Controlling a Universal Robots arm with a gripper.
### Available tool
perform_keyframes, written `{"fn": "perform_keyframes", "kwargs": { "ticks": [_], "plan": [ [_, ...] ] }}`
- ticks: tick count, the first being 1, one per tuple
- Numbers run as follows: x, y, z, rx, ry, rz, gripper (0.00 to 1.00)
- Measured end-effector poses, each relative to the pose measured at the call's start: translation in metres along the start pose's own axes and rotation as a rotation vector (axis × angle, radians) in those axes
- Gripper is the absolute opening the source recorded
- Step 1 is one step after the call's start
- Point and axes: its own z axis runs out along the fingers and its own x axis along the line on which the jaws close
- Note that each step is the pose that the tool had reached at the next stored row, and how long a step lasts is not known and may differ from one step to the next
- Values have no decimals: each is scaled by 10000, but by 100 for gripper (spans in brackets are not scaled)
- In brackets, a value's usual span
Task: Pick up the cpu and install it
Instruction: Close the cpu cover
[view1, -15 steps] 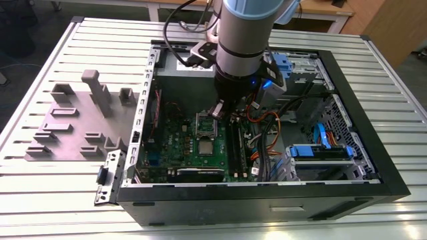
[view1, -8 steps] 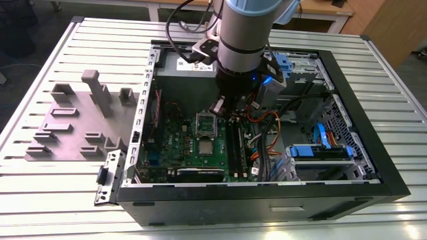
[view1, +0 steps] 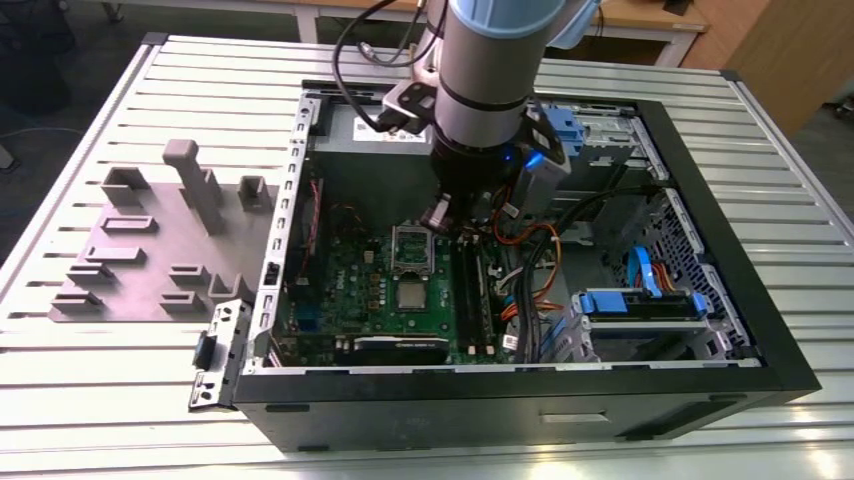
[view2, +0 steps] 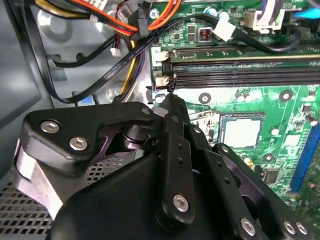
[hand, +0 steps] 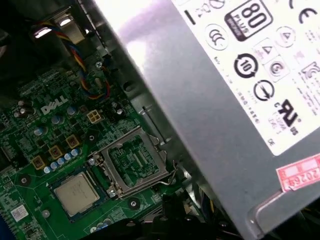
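Hanging low inside the open computer case (view1: 534, 400) right now, gripper (view1: 442, 216) down over the green motherboard (view1: 360, 290), just above the socket frame (view1: 411, 250)

In the second wrist view, gripper (view2: 169, 97) pinched together at the tip, nothing between the black fingers (view2: 176, 150), tip close to the end of the long black memory slots (view2: 240, 70). Orange, yellow and black cables (view2: 125, 25) looping nearby

And there, the cpu (view2: 241, 131): flat on the motherboard, silvery top up, well apart from the fingertips, untouched. Same cpu (hand: 76, 192) in the first wrist view, lying just beside the socket frame (hand: 135, 160), frame with green board visible inside it. In the exterior view, cpu (view1: 411, 293) on the near side of that frame

As for writing: white lettering (hand: 54, 105) printed on the motherboard (hand: 35, 150); on the grey power supply (hand: 210, 100), a white label (hand: 260, 60) crowded with black certification marks and round symbols, plus a pink sticker (hand: 300, 177) with digits at its corner

Off to the exterior view's left, a grey fixture plate (view1: 134, 250) on the slatted table (view1: 80, 400)
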Motion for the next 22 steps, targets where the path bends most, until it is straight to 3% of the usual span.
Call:
{"fn": "perform_keyframes", "kwargs": {
  "ticks": [3,9,13,19,22],
  "plan": [
    [-6,-10,4,-30,-13,-296,11],
    [-30,-48,15,-250,-285,-355,11],
    [-29,-49,42,-282,-327,-418,11],
    [-17,-34,80,-422,-540,-514,11],
    [-8,-22,99,-443,-568,-550,11]
  ]
}}
